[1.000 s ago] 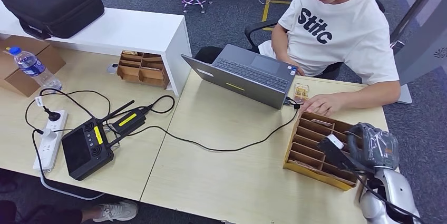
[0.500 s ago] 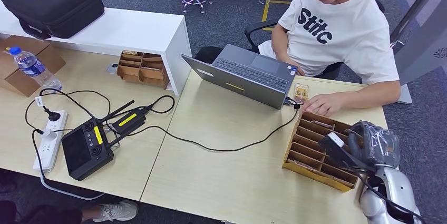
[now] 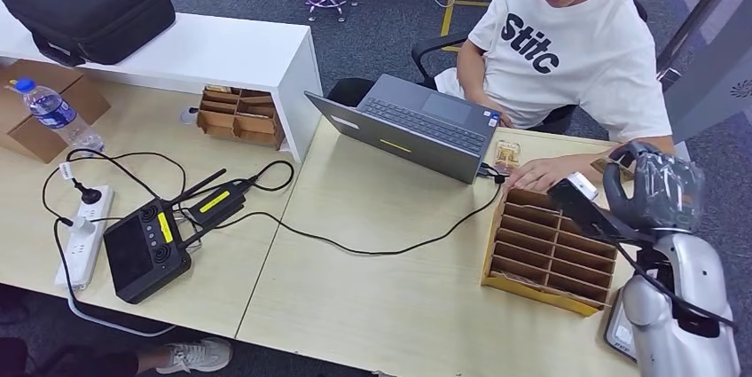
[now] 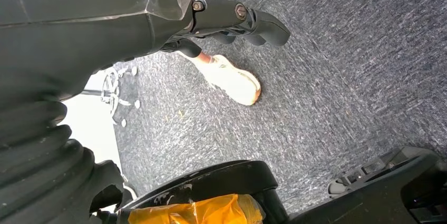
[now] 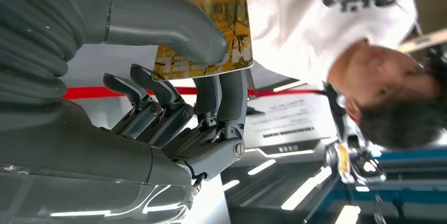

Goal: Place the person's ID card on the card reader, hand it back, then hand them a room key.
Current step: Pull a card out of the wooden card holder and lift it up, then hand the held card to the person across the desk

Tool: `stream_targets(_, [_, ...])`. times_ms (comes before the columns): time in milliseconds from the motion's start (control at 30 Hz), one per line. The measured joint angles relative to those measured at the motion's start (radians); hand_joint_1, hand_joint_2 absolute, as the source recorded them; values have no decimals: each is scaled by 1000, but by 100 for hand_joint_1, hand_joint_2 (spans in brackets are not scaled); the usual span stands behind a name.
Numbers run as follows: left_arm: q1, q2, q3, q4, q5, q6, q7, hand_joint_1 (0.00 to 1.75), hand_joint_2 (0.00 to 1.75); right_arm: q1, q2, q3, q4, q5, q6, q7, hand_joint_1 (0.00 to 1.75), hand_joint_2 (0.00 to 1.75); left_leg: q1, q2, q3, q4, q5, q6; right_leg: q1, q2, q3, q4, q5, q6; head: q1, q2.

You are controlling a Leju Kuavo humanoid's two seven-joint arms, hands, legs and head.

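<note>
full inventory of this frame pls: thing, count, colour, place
laptop: 1, grey, table centre, open toward the person
card tray: 1, brown, slotted, table right
second tray: 1, brown, beside the white shelf
shelf: 1, white, table back left
case: 1, black, on the shelf
bottle: 1, clear with blue cap, far left
box: 1, brown, behind the bottle
power strip: 1, white, left edge
controller: 1, black, table left
card: 1, yellow-patterned, in right hand
person: 1, white shirt, seated behind the table
right hand: grey, above the card tray, holding the card
left hand: dark, hanging over carpet
</note>
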Motion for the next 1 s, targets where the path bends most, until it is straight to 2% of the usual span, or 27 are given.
stream_targets(200, [0,0,0,0,-5,0,0,0,175,-76,-1,42,-93,-71,50,6,175,175,0,0,0,0,0,0,0,0,0,0,0,0,0,0])
stream_targets(333, [-1,0,0,0,-11,-2,0,0,175,-121,0,75,-106,-74,74,21,175,175,0,0,0,0,0,0,0,0,0,0,0,0,0,0])
stream_targets(633, [-5,0,0,0,-26,-15,4,0,175,-224,33,182,4,-20,108,58,175,175,0,-1,0,0,0,0,0,-1,0,0,0,0,0,0])
stream_targets(1000, [-6,0,0,0,-29,-17,5,0,175,-244,51,224,62,-5,110,61,175,175,0,-1,-1,0,0,0,0,0,-1,0,0,0,0,0])
